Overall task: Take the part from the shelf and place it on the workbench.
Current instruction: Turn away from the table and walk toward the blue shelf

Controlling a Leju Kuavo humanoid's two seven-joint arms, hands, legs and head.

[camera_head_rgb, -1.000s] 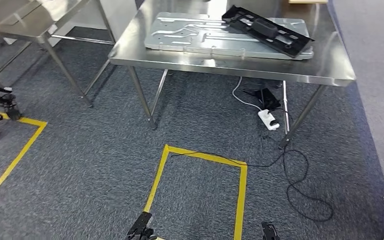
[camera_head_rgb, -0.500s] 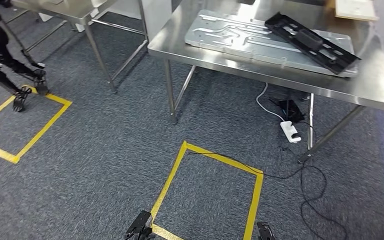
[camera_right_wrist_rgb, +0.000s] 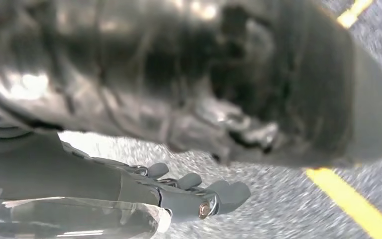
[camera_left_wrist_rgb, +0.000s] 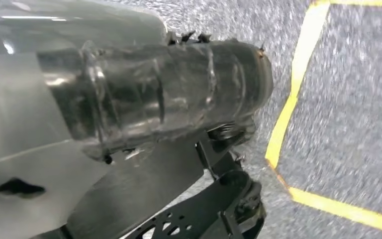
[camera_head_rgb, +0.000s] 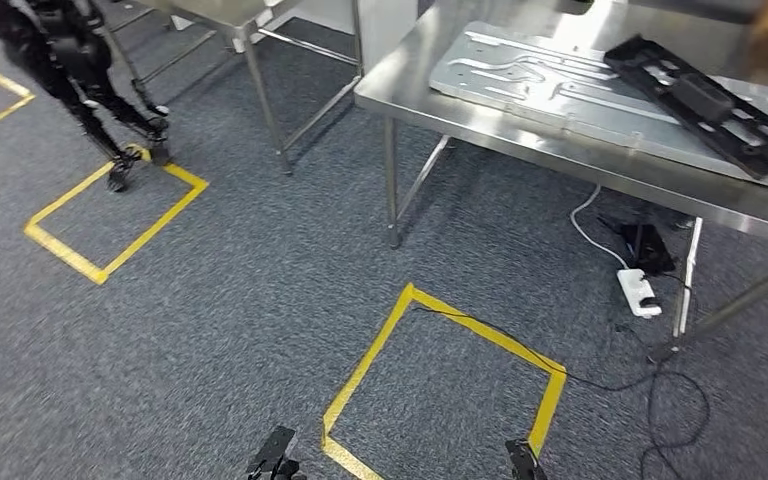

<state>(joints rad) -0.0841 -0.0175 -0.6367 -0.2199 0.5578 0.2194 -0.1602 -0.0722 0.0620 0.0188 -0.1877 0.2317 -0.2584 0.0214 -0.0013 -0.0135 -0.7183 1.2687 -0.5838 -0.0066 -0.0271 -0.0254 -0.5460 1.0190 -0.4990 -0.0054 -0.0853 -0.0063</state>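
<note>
My right hand point(camera_right_wrist_rgb: 179, 191) hangs at my side over the carpet, its fingers point(camera_right_wrist_rgb: 219, 191) stretched out and slightly apart, grasping nothing. Of my left hand I cannot tell the state; the left wrist view is blurred and taken up with dark body parts.

Ahead on the grey carpet point(camera_head_rgb: 240, 300) I see a yellow tape square point(camera_head_rgb: 445, 385) near me, and a second yellow tape square point(camera_head_rgb: 115, 215) farther to the left. A black legged machine point(camera_head_rgb: 70, 60) stands at the far left beside that second square.

To the far right stands the steel workbench point(camera_head_rgb: 560, 135). On it lies a large stamped metal panel point(camera_head_rgb: 560, 85), flat. The black part point(camera_head_rgb: 715, 105) rests on top of the panel's right portion, a long, narrow frame-like piece. Its long axis runs diagonally, from far-left to near-right, and its near-right end reaches the panel's edge.

Under the workbench a white power strip point(camera_head_rgb: 640, 292) lies on the carpet, with a white cable point(camera_head_rgb: 585, 225) and a black cable point(camera_head_rgb: 660, 385) trailing toward the near square. Another steel table point(camera_head_rgb: 250, 20) stands at the far left.
</note>
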